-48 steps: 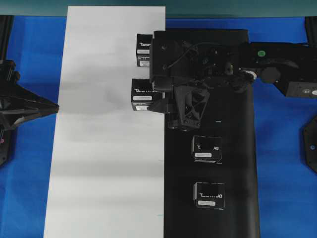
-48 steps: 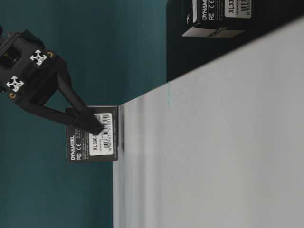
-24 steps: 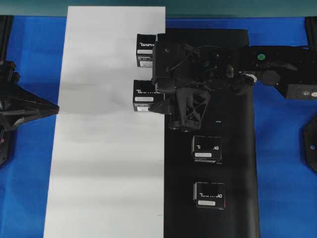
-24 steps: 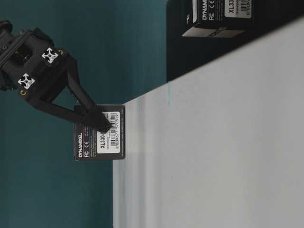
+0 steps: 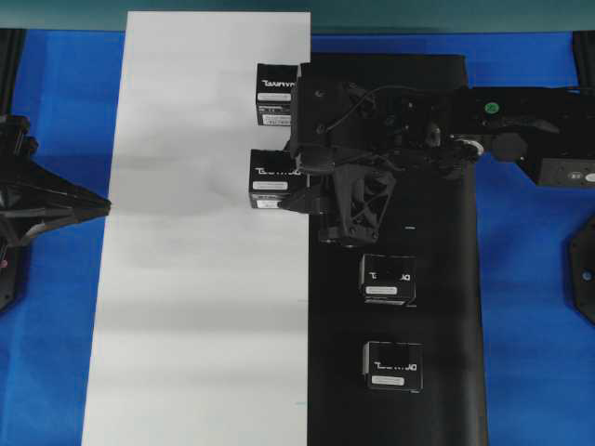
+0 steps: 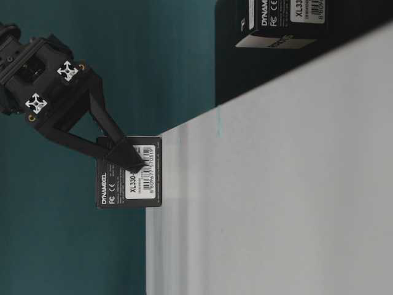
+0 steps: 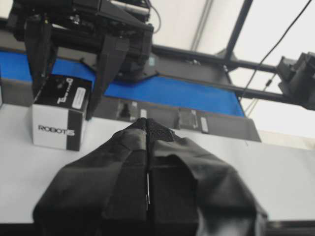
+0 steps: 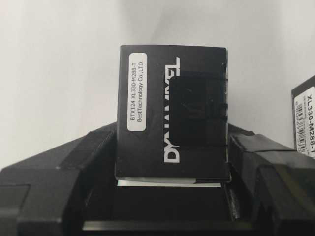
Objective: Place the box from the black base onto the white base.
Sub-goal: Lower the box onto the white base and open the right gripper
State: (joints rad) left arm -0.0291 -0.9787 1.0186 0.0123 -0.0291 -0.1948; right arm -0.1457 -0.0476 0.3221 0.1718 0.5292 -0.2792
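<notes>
Risk first: the right gripper (image 5: 279, 182) is closed on the box (image 5: 272, 177), fingers against its two sides, and the box sits at the white base (image 5: 186, 279) edge nearest the black base (image 5: 446, 279). Whether it rests fully on the sheet or hangs just above cannot be told. Letting go early could drop or tip it, and a sideways pull-out could drag it back over the seam or knock the neighbouring box (image 5: 275, 93) toward the far edge of the surface. The left gripper (image 7: 146, 129) is pressed closed, holding nothing. Count: four boxes, two on white, two on black (image 5: 388, 279) (image 5: 393, 364); two sheets.
</notes>
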